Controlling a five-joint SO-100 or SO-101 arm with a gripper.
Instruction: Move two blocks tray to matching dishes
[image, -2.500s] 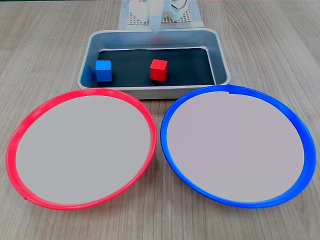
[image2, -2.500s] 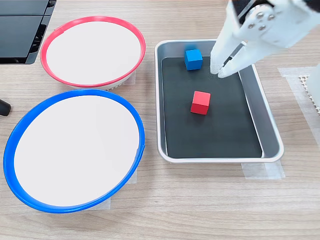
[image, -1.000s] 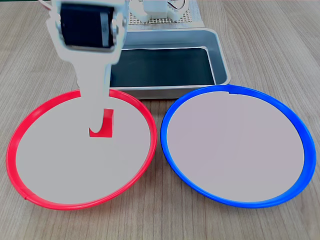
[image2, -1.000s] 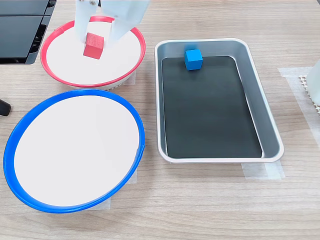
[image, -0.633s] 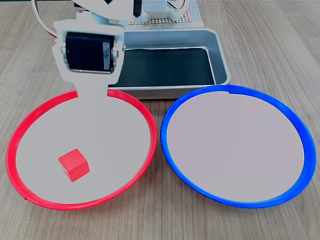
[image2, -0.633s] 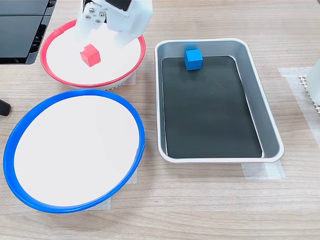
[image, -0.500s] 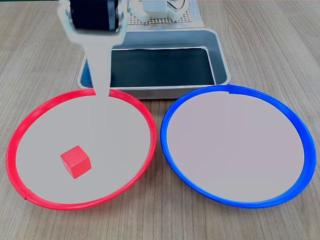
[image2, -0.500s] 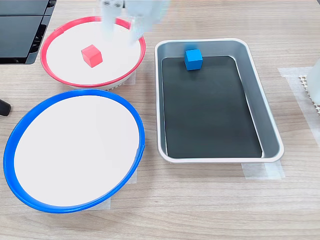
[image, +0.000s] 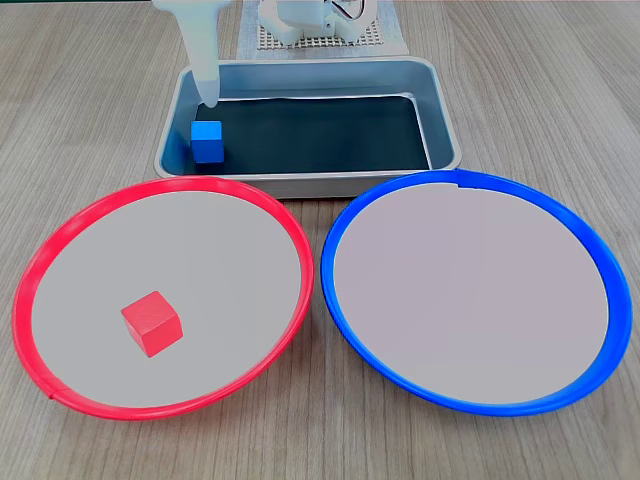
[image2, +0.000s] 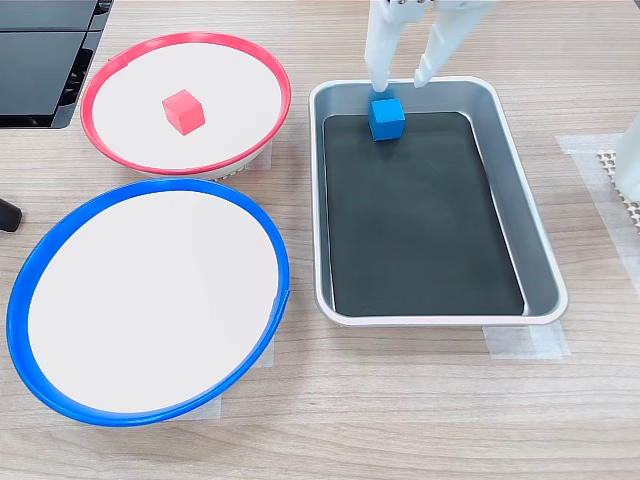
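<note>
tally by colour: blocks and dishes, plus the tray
Red: 2, the red block and the red dish.
Blue: 2, the blue block and the blue dish.
Grey: 1, the tray.
Total: 5.

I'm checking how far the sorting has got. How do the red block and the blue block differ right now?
The red block lies in the red-rimmed dish, sitting skewed; the blue block sits in the tray, squarer to its walls. The red block lies clear of the arm, while the open gripper hangs just above the blue block, not gripping it. The blue-rimmed dish holds nothing. Both are small cubes of like size.
</note>
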